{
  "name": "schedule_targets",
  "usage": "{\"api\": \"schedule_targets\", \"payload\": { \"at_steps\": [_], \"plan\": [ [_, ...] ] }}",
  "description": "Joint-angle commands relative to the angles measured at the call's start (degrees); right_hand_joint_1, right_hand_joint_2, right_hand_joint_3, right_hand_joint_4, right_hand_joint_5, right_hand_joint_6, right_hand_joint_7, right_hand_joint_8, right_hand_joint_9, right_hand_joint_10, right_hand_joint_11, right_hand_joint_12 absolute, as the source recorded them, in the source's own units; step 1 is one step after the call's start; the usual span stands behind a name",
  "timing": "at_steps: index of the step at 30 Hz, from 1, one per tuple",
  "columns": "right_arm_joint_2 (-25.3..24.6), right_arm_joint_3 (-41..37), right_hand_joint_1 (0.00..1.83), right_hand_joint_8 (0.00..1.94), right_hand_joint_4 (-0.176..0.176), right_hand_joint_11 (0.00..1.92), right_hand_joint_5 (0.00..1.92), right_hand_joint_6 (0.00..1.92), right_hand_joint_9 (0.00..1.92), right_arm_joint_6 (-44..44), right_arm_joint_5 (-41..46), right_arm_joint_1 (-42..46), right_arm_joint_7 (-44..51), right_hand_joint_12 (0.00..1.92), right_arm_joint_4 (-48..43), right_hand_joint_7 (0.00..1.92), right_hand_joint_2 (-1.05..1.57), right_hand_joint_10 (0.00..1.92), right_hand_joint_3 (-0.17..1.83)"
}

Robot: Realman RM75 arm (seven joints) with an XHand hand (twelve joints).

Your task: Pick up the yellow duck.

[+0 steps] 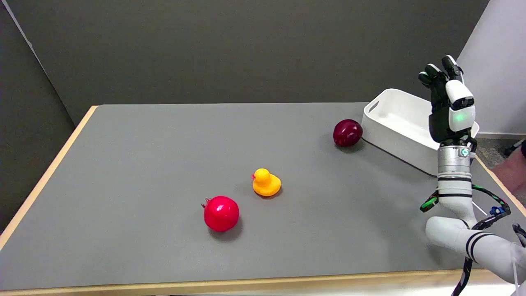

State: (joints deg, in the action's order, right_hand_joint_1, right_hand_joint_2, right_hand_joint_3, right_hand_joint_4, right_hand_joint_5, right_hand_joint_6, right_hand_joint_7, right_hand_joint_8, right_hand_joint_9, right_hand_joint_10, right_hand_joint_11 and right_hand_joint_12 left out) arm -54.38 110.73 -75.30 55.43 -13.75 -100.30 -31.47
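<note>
Hovering high with fingers loosely spread and empty, the right hand (448,105) sits well apart from the yellow duck (266,182), down to its left.

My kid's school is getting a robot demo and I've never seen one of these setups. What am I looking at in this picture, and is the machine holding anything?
This is one picture, taken from a camera above the near side of a grey table, looking down and across it. The white jointed thing at the lower right is the robot's right arm. At its end sits a black-and-white robot hand with several fingers, raised in the air with the fingers pointing up. It holds nothing and touches nothing.

On the table lie a small yellow duck near the middle, a bright red pomegranate-like fruit just in front and to its left, and a dark red plum-like fruit farther back. Beside that fruit stands a white bin, partly hidden behind the hand.

The job is to pick up the duck; the hand is still well away from it.
</note>
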Motion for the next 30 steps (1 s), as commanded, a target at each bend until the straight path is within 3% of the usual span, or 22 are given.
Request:
{"api": "schedule_targets", "payload": {
  "at_steps": [1, 3, 6, 12, 16, 21, 25, 30],
  "plan": [
    [0.73, -0.56, 0.41, 0.49, 0.034, 0.0, 0.19, 0.44, 0.35, 0.52, -8.15, -1.38, 0.39, 1.05, -1.5, 0.41, 0.77, 0.82, 0.99],
    [1.2, -1.26, 0.43, 0.45, 0.037, 0.0, 0.2, 0.41, 0.34, -0.59, -10.59, -1.16, 2.33, 0.96, -2.23, 0.42, 0.81, 0.84, 0.89],
    [2.98, -3.08, 0.52, 0.49, 0.035, 0.0, 0.18, 0.44, 0.33, -1.87, -19.21, -0.46, 9.22, 0.74, -4.99, 0.38, 0.71, 0.8, 0.99],
    [7.83, -3.99, 0.59, 0.37, 0.012, 0.0, 0.2, 0.37, 0.25, 9.17, -32.13, 2.22, 20.74, 0.49, -23.44, 0.35, 0.71, 0.8, 0.84],
    [7.84, -4.35, 0.59, 0.36, 0.008, 0.0, 0.2, 0.37, 0.24, 17.51, -33.37, 4.2, 31.22, 0.5, -37.42, 0.35, 0.7, 0.79, 0.84],
    [3.62, -1.09, 0.59, 0.37, 0.006, 0.0, 0.22, 0.39, 0.25, 34.22, -34.49, 3.47, 49.85, 0.64, -50.96, 0.35, 0.69, 0.79, 0.84],
    [-1.44, 1.66, 0.57, 0.47, 0.01, 0.0, 0.21, 0.47, 0.27, 39.58, -34.57, 3.54, 56.88, 0.79, -54.76, 0.34, 0.63, 0.78, 0.97],
    [-5.69, 6.3, 0.6, 0.41, 0.008, 0.0, 0.25, 0.44, 0.27, 42.78, -34.01, 4.29, 64.27, 0.88, -56.82, 0.39, 0.67, 0.83, 0.88]
  ]
}}
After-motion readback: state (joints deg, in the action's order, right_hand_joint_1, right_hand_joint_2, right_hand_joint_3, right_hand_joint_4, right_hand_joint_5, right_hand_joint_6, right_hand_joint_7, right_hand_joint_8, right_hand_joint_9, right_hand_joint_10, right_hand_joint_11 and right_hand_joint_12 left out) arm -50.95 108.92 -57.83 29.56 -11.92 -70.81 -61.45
